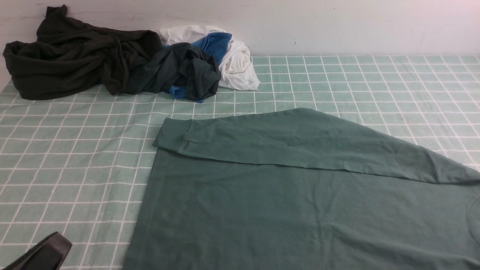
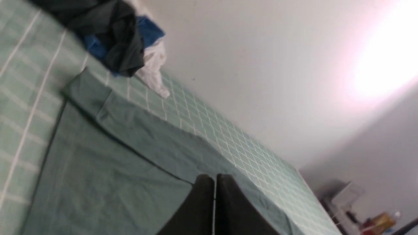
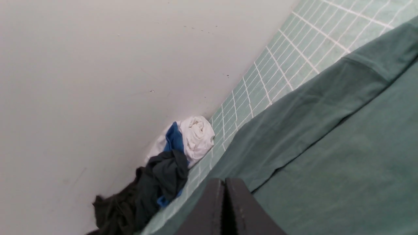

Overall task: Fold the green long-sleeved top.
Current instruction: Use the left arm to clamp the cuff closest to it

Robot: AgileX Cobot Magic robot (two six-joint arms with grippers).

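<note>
Left gripper (image 2: 214, 179) closed tight, empty, at near left. Green long-sleeved top (image 1: 292, 210) lies flat centre-right on checked cloth (image 1: 75, 157), 1 sleeve (image 1: 300, 146) folded across it; right gripper (image 3: 224, 181) also closed, empty, near it. Risk: a shallow pinch snags 1 layer, dragging the sleeve askew.

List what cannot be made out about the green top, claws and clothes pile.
- Green top: neckline and near edge cut off by the front view's frame.
- Right claw: outside the front view; wrist view shows only tips.
- Left claw: mostly cut off by the front view's bottom edge.
- Clothes pile: tangled, garment count unclear.
</note>
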